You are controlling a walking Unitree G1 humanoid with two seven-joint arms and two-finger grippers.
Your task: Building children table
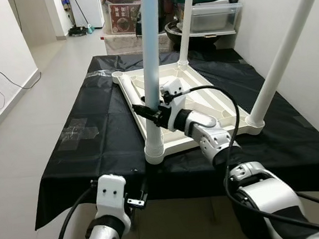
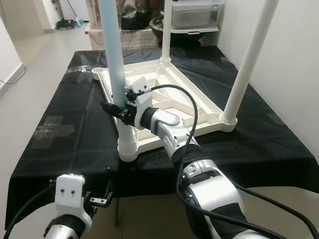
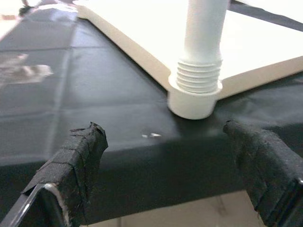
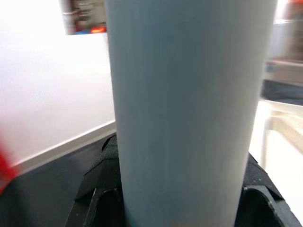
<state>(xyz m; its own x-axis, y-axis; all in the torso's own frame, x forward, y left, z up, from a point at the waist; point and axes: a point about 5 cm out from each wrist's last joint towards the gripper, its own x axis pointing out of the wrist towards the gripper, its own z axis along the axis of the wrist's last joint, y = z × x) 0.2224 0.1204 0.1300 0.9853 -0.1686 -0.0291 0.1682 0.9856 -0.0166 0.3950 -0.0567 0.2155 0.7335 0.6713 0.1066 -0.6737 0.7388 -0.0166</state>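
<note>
So the white kids' table top [image 1: 202,101] is lying upside down on a black sheet [image 1: 88,131] spread over a work table, roughly at 12 o'clock from the robot. The near leg [image 1: 152,70] is stood upright in its corner socket [image 1: 154,152], and some screw threads are still exposed just above the socket in the left wrist view. The right gripper [image 1: 148,114] is clamped around that leg partway up. Two more legs [image 1: 285,52] are sticking up at about 1 and 2 o'clock. The left gripper [image 3: 175,165] is held low at 7 o'clock near the sheet's edge, fingers [image 3: 78,163] spread apart around nothing.
</note>
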